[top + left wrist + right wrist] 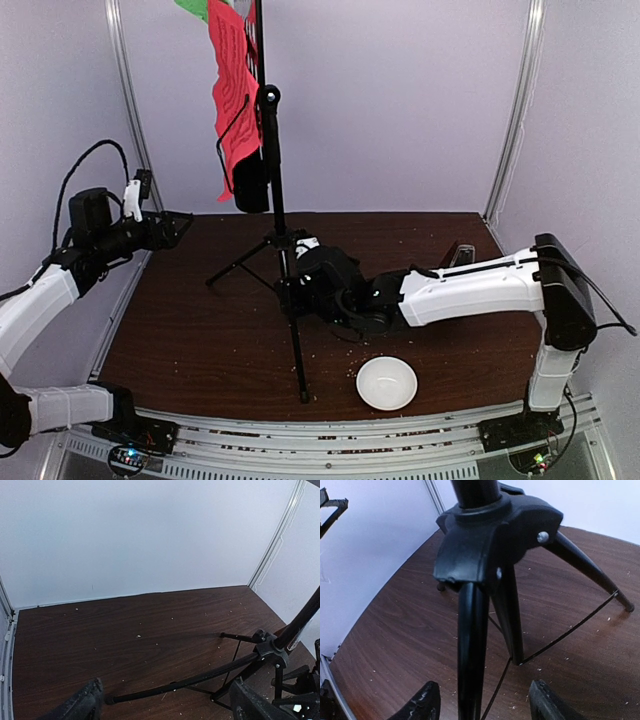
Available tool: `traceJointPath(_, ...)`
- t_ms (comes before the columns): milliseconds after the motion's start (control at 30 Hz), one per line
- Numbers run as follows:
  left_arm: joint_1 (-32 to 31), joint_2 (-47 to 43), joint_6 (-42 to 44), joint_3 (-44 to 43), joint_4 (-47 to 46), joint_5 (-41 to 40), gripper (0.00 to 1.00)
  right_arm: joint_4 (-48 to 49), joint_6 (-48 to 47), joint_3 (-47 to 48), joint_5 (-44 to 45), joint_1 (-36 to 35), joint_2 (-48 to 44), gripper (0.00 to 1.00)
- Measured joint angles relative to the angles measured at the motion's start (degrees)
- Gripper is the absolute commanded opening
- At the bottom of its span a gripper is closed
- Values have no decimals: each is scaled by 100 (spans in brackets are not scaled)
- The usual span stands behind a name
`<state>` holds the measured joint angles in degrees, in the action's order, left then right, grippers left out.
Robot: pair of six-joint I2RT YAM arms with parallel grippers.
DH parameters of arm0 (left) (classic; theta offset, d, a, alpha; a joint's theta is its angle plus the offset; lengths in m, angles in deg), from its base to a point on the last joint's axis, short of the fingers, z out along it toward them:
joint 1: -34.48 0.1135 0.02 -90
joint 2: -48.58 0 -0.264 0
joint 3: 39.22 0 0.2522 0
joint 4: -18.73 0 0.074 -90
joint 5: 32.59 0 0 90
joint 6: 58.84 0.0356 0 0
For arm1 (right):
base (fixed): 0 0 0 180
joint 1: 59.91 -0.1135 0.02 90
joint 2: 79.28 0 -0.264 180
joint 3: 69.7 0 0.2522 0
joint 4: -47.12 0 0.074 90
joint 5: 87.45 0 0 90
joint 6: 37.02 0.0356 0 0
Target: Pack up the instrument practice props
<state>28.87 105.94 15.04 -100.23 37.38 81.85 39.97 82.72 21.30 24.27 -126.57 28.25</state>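
White bowl [387, 383] nearest, not a prop. Right gripper [484, 692]: fingers apart, straddling a leg of the music stand [277, 200] under its hub, probably to grip it. Left gripper [176, 228]: spread, empty, waiting at left. Music sheets [235, 95] hang high at the rear.

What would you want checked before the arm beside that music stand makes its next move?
1. Stand leg lies between the right gripper's fingers: ok.
2. Firm hold on that leg: not ok; a gap shows on each side, jaws open.
3. Music stand upright: ok.
4. Red sheet and green sheet secure on top: cannot tell.
5. Left gripper out of the way: ok; open, off at the table's left edge.
6. White bowl apart from the stand's front foot: ok.
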Motion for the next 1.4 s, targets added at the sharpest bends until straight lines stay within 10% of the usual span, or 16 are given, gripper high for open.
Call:
traceJointPath(167, 0, 24, 122, 0, 44, 17, 90, -258, -151, 577, 267, 2, 358, 45)
traceJointPath(467, 0, 116, 315, 0, 260, 136, 89, -385, -236, 833, 334, 7, 610, 0)
traceJointPath(800, -168, 358, 411, 15, 136, 1102, 87, 393, -944, -669, -1368, 461, -431, 0)
traceJointPath(1067, -1631, 509, 278, 256, -127, 1394, 85, 872, -1519, -1405, -2846, 916, -916, 0)
traceJointPath(1400, -1880, 752, -656, 1290, -1810, 1572, 62, 1224, -1814, -1646, -4061, 990, -970, 0)
